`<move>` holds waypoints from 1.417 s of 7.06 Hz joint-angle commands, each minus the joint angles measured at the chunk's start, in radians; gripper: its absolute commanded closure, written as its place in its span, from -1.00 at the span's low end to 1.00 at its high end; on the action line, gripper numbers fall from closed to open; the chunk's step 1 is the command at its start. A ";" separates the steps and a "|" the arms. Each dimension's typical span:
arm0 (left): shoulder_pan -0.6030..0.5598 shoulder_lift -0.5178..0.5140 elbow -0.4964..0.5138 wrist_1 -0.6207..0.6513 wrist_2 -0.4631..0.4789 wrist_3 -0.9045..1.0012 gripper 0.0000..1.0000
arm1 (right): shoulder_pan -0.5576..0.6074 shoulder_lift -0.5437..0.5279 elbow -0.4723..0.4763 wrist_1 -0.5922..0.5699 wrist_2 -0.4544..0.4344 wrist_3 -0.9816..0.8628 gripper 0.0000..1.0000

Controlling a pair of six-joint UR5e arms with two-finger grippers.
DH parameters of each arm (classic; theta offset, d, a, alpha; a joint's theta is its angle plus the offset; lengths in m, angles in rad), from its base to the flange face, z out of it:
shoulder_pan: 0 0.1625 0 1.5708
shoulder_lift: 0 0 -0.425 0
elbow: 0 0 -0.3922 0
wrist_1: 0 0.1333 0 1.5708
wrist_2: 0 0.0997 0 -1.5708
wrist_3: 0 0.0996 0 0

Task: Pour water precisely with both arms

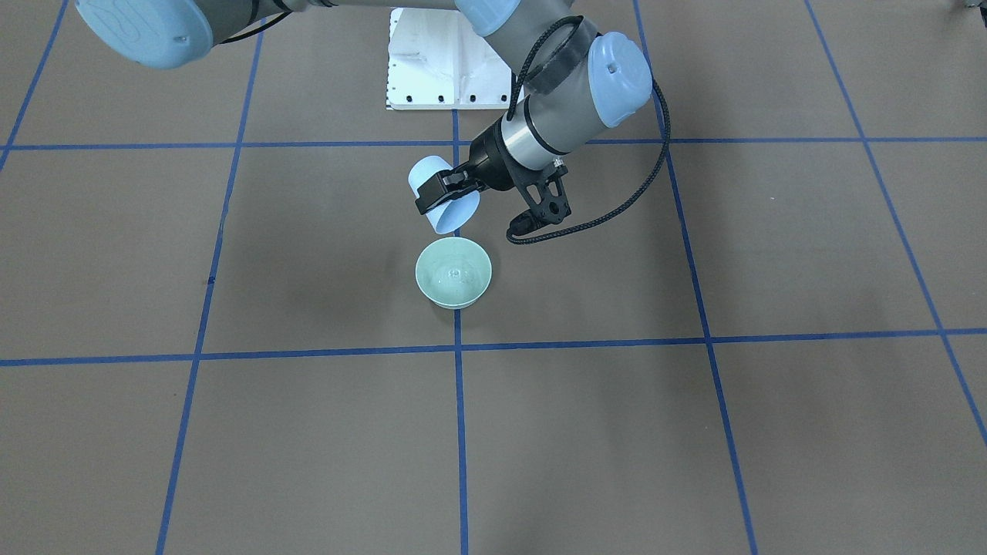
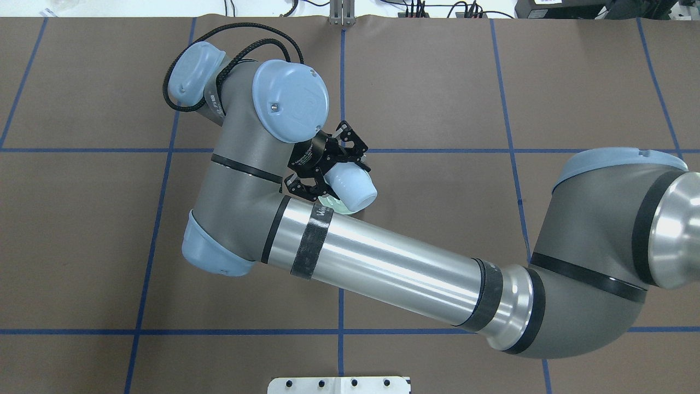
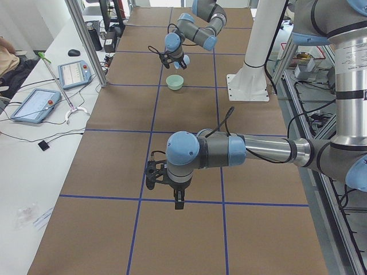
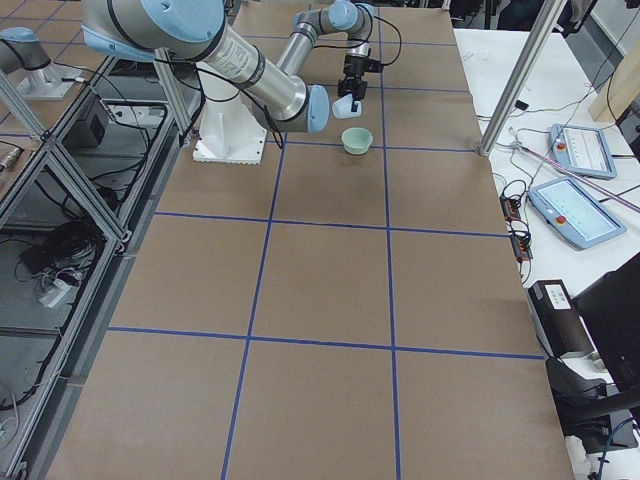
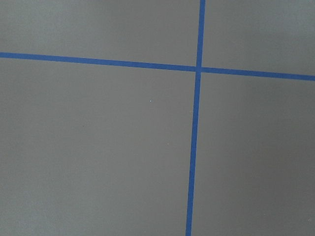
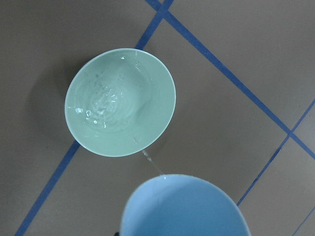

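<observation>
My right gripper [image 1: 443, 189] is shut on a light blue cup [image 1: 456, 217] and holds it tilted, mouth down, just above and behind a pale green bowl [image 1: 453, 271] on the brown table. In the right wrist view a thin stream of water [image 6: 153, 164] runs from the cup's rim [image 6: 184, 206] toward the bowl [image 6: 120, 115], which holds rippling water. The overhead view shows the gripper [image 2: 328, 169] around the cup [image 2: 355, 189], with the bowl mostly hidden under them. My left gripper [image 3: 149, 175] hangs over bare table far from the bowl; I cannot tell whether it is open or shut.
A white bolted pedestal [image 1: 439, 62] stands behind the bowl. Blue tape lines [image 5: 199, 69] grid the table. A side bench with control pendants [image 3: 34, 103] and a metal post [image 3: 86, 40] runs along the far edge.
</observation>
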 commanded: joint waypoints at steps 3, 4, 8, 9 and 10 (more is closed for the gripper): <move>0.000 -0.001 -0.002 0.000 0.001 0.000 -1.00 | 0.027 -0.016 0.030 0.105 0.001 0.003 1.00; 0.000 -0.001 -0.002 0.000 0.001 0.000 -1.00 | 0.045 -0.037 0.062 0.171 0.006 0.009 1.00; 0.002 0.003 -0.002 0.000 0.001 0.000 -1.00 | 0.092 -0.426 0.601 0.511 0.011 0.213 1.00; 0.002 0.003 -0.002 0.000 -0.001 0.000 -1.00 | 0.098 -0.570 0.717 0.661 0.001 0.233 1.00; 0.002 0.003 -0.002 0.000 0.001 0.000 -1.00 | 0.107 -0.662 0.771 0.769 -0.032 0.303 1.00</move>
